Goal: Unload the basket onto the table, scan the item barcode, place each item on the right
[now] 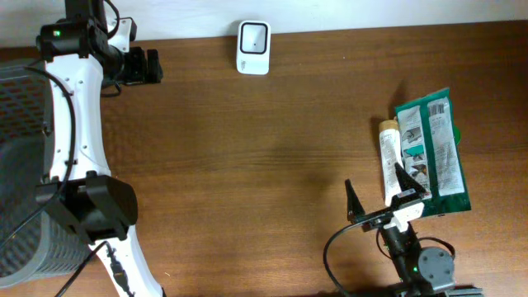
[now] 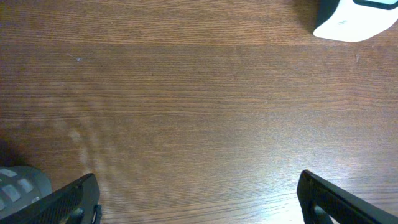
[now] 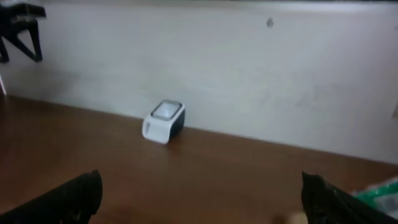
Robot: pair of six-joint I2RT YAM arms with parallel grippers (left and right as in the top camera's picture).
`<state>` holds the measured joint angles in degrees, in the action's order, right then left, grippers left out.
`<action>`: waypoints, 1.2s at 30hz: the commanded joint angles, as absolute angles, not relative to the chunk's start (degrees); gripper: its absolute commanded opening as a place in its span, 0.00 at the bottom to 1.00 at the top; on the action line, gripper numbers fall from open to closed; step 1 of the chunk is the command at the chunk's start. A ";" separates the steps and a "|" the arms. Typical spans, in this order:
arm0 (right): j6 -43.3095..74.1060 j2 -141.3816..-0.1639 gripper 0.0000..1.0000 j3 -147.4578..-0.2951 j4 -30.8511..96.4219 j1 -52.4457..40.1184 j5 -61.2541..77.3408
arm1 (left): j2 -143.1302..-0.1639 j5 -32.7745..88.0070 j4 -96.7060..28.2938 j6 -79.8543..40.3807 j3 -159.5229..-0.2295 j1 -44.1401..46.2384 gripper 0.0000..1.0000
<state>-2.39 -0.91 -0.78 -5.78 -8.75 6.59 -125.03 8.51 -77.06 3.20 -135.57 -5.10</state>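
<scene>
Task barely begun, by my reading: nothing lifted, nothing shown to the scanner [image 1: 252,48].

- Scanner sits at the bench's [image 1: 272,148] far edge, about midway along, against the wall [image 3: 249,74]. Also seen in the left wrist view [image 2: 356,20] and the right wrist view [image 3: 163,121].
- Green packet [image 1: 433,153] lies flat near the right edge, printed side up, with a barcode-like patch at its far end. A tube [image 1: 389,161] lies just beside it on the left, touching or nearly so. Which of the two is the item to scan, cannot tell.
- Left to do, as I judge it: grasp the item, carry it to the scanner, turn the barcode to the window.

Claws:
- Right claw [image 1: 381,191], near the near right corner: jaws wide apart, nothing between them. From above, one finger overlaps the near ends of tube and packet; contact cannot be told. Its own camera looks across the bench toward the wall, with a corner of packet [image 3: 380,189] at frame right.
- Left claw [image 1: 142,66], far left corner, above the basket [image 1: 16,165] side: jaws fully apart [image 2: 198,180], over bare wood, holding and touching nothing.
</scene>
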 commanded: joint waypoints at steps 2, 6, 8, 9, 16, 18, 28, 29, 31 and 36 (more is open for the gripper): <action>-2.55 -0.19 0.98 -0.32 3.53 -8.51 7.94 | -123.72 8.51 -77.06 3.46 -136.18 -5.17 0.99; -2.57 -0.19 0.99 -0.32 3.73 -8.51 8.19 | -123.72 8.51 -77.06 3.46 -136.18 -5.17 0.99; -2.57 -0.19 0.98 -0.32 3.73 -8.51 8.19 | -123.72 8.51 -77.06 3.46 -136.18 -5.17 0.99; -2.57 -0.19 0.98 -0.32 3.73 -8.51 8.19 | -123.72 8.51 -77.06 3.46 -136.18 -5.17 0.99; -2.57 -0.19 0.98 -0.32 3.73 -8.51 8.21 | -123.72 8.51 -77.06 3.46 -136.18 -5.17 0.99; -2.57 -0.19 0.98 -0.32 3.73 -8.51 8.19 | -123.72 8.51 -77.06 3.46 -136.18 -5.17 0.99; -2.57 -0.19 0.98 -0.32 3.73 -8.51 8.19 | -94.72 6.20 -55.18 3.49 -102.94 -3.90 0.99; -2.57 -0.19 0.98 -0.32 3.73 -8.51 8.21 | -91.09 6.17 -49.19 3.53 -97.76 -3.14 0.99; -2.57 -0.19 0.98 -0.32 3.73 -8.51 8.19 | -83.53 6.17 -37.43 4.73 -86.94 -1.61 0.99; -2.57 -0.19 0.98 -0.32 3.73 -8.51 8.19 | -61.32 6.17 -9.10 4.82 -54.24 -1.23 0.99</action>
<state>-2.42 -0.69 -0.62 3.49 -8.75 7.22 -71.31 6.28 -16.45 3.88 -66.74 -1.19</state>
